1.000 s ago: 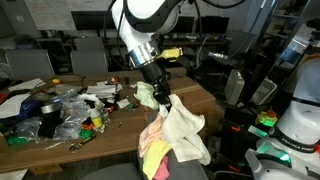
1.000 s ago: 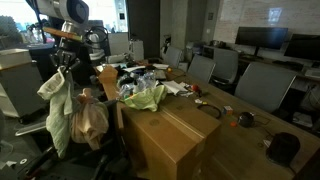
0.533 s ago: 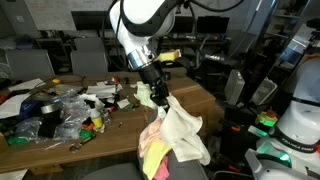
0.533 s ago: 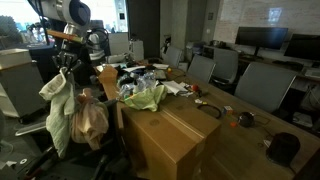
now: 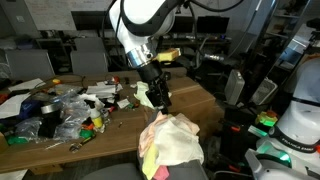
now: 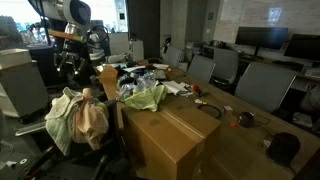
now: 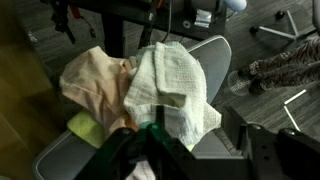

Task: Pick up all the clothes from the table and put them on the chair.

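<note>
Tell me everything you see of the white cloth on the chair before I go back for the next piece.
The white cloth looks like soft, off-white fabric with a coarse, towel-like weave. It lies crumpled and folded over itself on top of the pile on the grey chair. It overlaps the peach cloth beside it, and a yellow-green piece peeks out lower in the pile. One edge drapes toward the chair's rim. The tool hangs above it, not touching.
</note>
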### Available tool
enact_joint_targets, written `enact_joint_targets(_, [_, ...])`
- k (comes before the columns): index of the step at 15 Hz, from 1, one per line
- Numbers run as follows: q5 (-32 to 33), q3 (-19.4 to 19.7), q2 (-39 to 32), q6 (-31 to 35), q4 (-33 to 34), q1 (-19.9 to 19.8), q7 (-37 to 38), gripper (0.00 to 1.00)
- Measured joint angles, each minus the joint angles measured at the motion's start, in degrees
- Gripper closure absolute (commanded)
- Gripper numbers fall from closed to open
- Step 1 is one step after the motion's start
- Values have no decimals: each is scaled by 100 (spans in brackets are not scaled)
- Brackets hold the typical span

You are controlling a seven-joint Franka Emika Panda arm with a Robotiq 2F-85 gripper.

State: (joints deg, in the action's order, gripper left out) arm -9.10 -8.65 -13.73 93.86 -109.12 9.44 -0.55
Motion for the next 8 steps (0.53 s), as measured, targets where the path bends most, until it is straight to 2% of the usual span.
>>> enact_joint_targets(1, [0, 8, 0, 2, 3, 0, 15, 2])
enact_joint_targets(2, [0, 24, 1, 3, 7, -7, 24, 0])
enact_joint_targets(8, [0, 381, 236, 22, 35, -338, 100, 0])
